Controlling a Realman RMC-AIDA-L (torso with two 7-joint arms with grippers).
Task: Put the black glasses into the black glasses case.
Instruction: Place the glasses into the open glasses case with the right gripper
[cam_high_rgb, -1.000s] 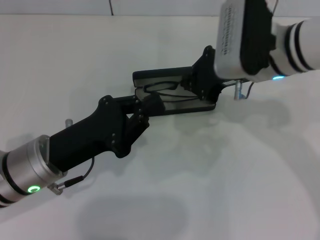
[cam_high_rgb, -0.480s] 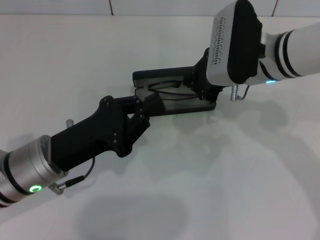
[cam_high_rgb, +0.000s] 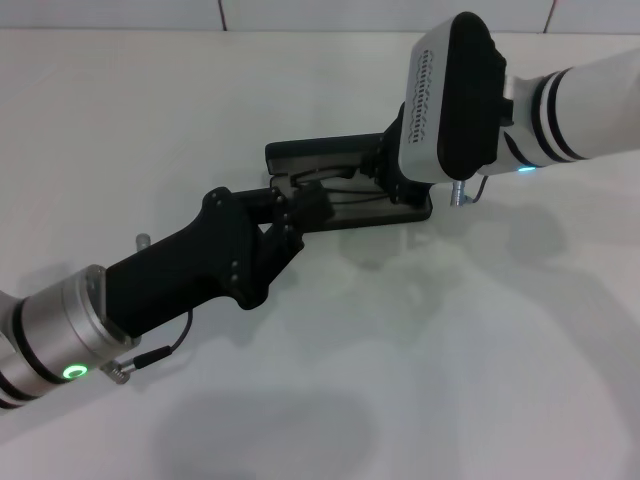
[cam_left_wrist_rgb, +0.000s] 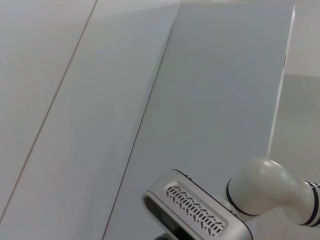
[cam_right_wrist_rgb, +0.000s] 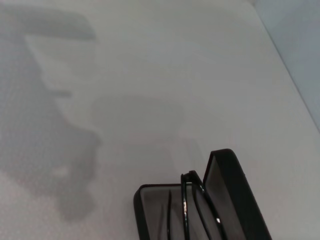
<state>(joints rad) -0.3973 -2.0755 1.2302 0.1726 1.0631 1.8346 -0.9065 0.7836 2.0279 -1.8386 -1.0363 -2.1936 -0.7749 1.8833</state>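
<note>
The open black glasses case lies on the desk with the black glasses inside. The left gripper sits at its near end and the right gripper at the other; the left gripper's fingers are nearly closed, but whether the right's are clenched, I cannot tell.

white table, pale wall panels

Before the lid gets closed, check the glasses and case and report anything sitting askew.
The black glasses sit in the open black glasses case, but not flat: in the right wrist view one end of the frame rises above the tray rim beside the raised lid. Both grippers crowd the case in the head view.
</note>
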